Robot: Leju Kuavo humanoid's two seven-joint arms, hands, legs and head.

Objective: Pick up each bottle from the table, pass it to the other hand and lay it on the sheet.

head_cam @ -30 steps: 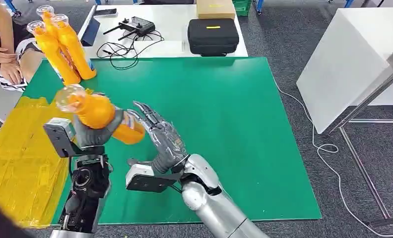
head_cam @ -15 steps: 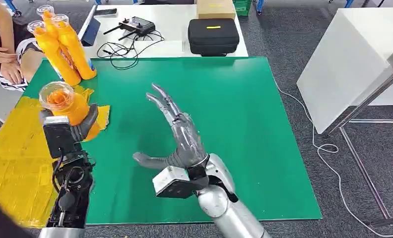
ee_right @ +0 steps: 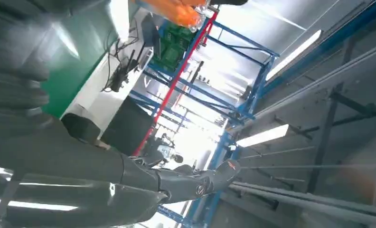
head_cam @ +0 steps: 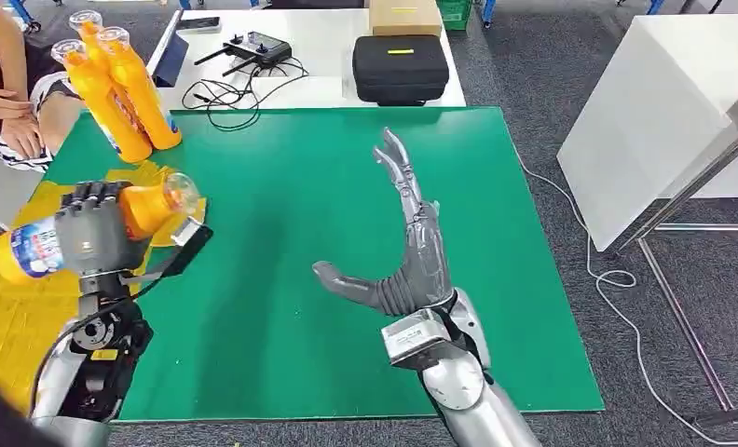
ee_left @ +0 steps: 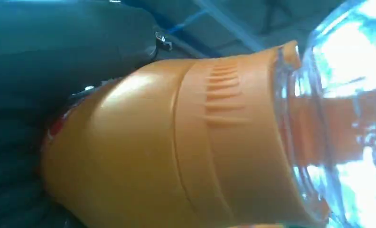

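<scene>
The orange bottle [head_cam: 114,219] lies sideways in the left robot hand [head_cam: 88,237], which grasps it around the middle above the yellow sheet [head_cam: 30,307] at the left edge of the green tabletop [head_cam: 347,242]; its clear cap end points toward the mat, its labelled base outward. The right robot hand [head_cam: 407,256] is released, fingers spread and raised over the green surface, holding nothing. Three more orange bottles [head_cam: 118,88] stand upright at the far left corner, near a seated person [head_cam: 2,84].
</scene>
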